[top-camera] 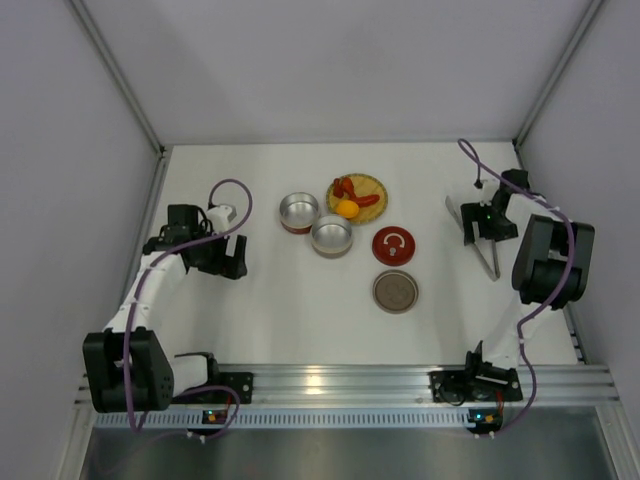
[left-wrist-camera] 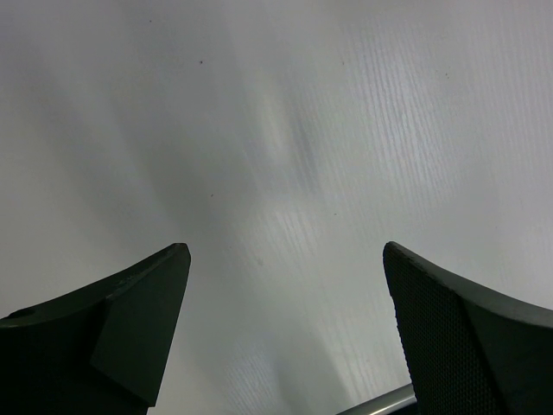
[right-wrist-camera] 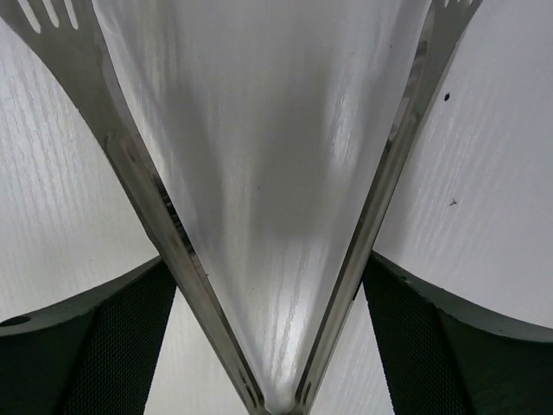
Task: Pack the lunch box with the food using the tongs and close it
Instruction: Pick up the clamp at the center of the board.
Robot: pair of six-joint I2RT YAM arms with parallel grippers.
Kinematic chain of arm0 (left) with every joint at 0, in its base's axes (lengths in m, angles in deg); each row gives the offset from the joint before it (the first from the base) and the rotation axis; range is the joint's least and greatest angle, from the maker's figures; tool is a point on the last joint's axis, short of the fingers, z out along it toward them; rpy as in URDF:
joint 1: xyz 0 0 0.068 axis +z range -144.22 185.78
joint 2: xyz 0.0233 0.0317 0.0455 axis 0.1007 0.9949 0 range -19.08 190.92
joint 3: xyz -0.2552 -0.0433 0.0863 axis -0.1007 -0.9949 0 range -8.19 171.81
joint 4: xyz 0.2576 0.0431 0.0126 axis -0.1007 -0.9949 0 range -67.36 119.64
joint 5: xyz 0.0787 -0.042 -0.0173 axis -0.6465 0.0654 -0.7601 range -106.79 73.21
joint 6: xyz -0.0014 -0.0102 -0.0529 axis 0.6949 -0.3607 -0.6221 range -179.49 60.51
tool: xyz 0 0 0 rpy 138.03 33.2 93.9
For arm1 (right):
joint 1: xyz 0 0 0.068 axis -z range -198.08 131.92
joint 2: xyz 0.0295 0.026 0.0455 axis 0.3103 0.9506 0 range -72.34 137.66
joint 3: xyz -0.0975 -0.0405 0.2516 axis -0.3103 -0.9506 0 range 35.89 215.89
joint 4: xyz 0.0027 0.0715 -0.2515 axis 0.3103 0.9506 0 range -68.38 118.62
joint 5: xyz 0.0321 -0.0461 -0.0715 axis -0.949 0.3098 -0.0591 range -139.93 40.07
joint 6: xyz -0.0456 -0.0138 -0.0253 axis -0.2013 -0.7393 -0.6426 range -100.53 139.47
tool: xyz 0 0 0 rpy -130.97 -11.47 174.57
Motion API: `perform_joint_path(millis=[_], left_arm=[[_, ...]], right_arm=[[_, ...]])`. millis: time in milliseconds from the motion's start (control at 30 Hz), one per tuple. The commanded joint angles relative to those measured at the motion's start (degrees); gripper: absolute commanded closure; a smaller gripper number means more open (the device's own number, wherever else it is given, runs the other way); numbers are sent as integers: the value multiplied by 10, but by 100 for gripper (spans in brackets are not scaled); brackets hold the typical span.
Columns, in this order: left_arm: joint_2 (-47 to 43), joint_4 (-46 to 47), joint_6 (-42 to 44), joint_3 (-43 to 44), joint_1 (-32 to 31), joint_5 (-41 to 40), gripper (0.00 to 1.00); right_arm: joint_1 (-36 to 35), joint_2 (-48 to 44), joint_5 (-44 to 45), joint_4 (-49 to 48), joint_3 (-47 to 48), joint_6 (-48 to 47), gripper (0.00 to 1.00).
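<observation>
From above, the slim silver metal tongs [top-camera: 488, 260] lie on the white bench [top-camera: 300, 310] at the far right. They are well apart from the round woven yellow plate [top-camera: 370, 183], which bears the small orange-yellow ball [top-camera: 347, 208] and the glossy red pieces [top-camera: 352, 188]. Two open round silver tins [top-camera: 298, 212] stand just left of the plate. The right tool [top-camera: 478, 230] sits low over the tongs, and the left tool [top-camera: 228, 262] waits far to the left.

The left wrist view shows the left tool [left-wrist-camera: 285, 251] wide open over bare bench.

In the right wrist view, the right tool [right-wrist-camera: 270, 259] is open and straddles the tongs [right-wrist-camera: 138, 173] close to their joint. A pad [right-wrist-camera: 95, 346] stands at each arm's outer edge, and the V looks unsqueezed. The grip should probably close gently and evenly, catching both arms while leaving the tips spread. A level lift would keep the tongs from pivoting.
</observation>
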Motion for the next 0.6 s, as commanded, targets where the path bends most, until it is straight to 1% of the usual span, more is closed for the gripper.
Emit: perform_joint_path(millis=[0, 33, 100, 133, 233, 367, 567], left_arm=[[6, 31, -5, 20, -2, 13, 2], [8, 31, -4, 18, -1, 15, 2], [10, 34, -3, 17, -2, 16, 2], [12, 34, -3, 16, -1, 15, 2], [10, 34, -3, 16, -1, 13, 2], [5, 32, -4, 15, -2, 13, 2], [-3, 28, -7, 16, -1, 15, 2]], right_arm=[[-9, 22, -17, -34, 25, 7, 16], [-9, 26, -18, -32, 26, 7, 22], [-9, 30, -18, -29, 28, 6, 27], [-9, 29, -18, -28, 27, 4, 32], [-8, 14, -22, -25, 24, 3, 37], [-9, -22, -36, -2, 29, 0, 43], [-9, -72, -58, 56, 67, -4, 44]])
